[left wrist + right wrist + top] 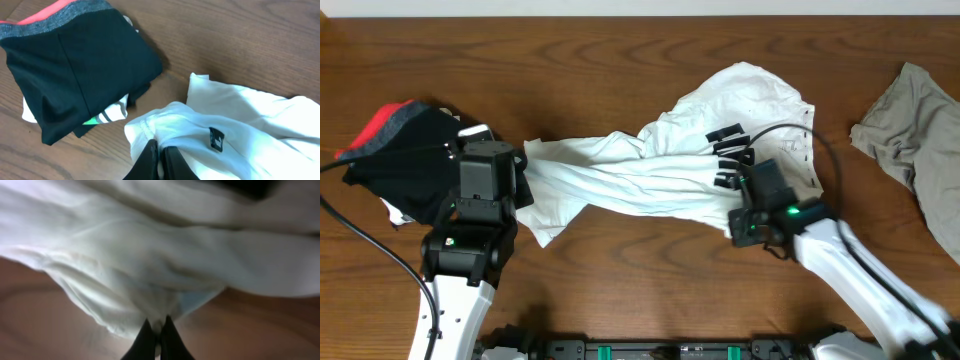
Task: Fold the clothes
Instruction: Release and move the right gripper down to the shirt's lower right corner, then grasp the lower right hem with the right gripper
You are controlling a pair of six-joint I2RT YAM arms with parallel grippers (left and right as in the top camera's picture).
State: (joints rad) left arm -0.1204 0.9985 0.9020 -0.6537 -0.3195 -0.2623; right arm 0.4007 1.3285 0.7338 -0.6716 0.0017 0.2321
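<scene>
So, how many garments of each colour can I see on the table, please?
Black garment with red band: 1
White: 2, the T-shirt and a striped piece under the black garment
Khaki-grey garment: 1
Total: 4 visible; the pile on the left may hide more.

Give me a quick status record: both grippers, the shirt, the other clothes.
left gripper: shut on white T-shirt, near its neck label
right gripper: shut on white T-shirt, at an edge
white T-shirt: bunched, stretched between both grippers, not folded
black and red garments: piled at table's left
khaki-grey garment: crumpled at table's right edge
table: brown wood
</scene>
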